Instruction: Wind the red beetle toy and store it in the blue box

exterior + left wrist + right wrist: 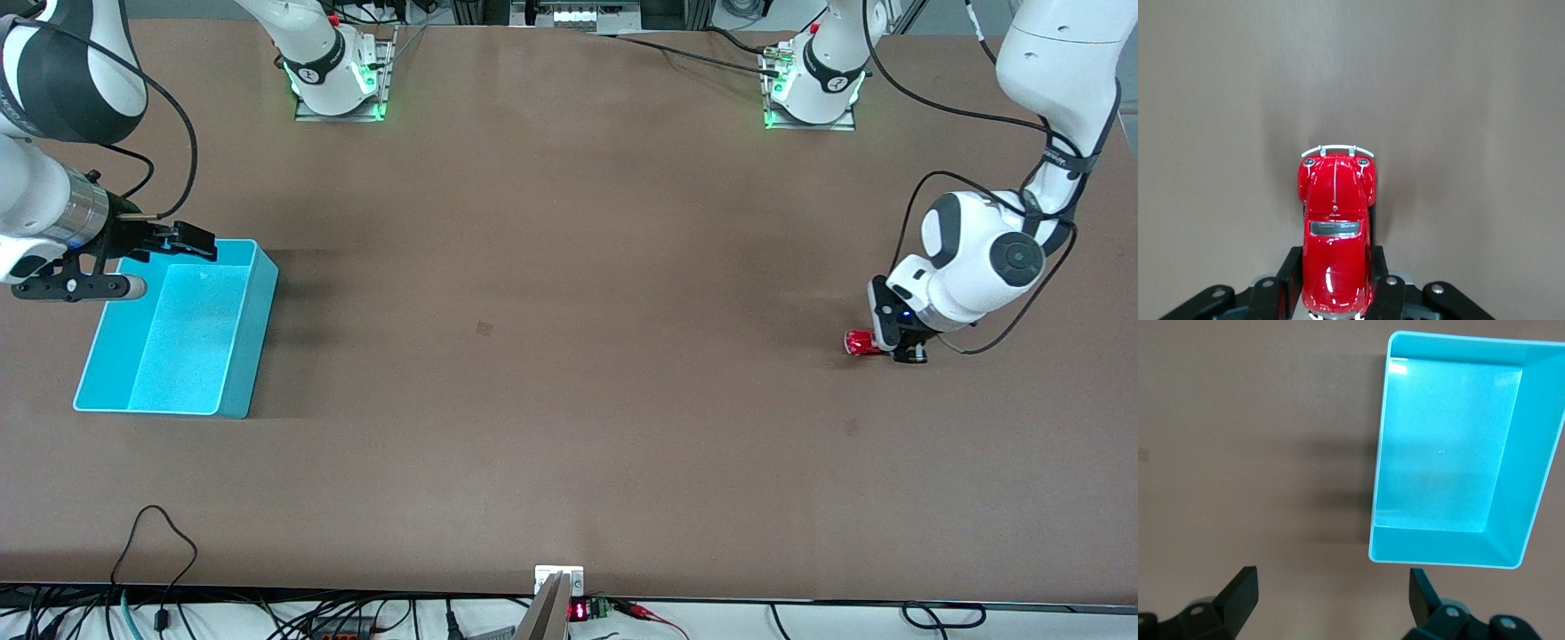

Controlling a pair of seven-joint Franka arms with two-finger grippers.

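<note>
At the left arm's end of the tabletop, left gripper clamps the red beetle toy (rear hidden); right gripper, fingers apart, hovers by the blue box.

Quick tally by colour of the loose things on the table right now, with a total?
Red: 1, the tiny glossy red beetle toy car, gripped by the left pincer.
Blue: 1, the light blue rectangular plastic bin, nothing in it.
Total: 2.
</note>
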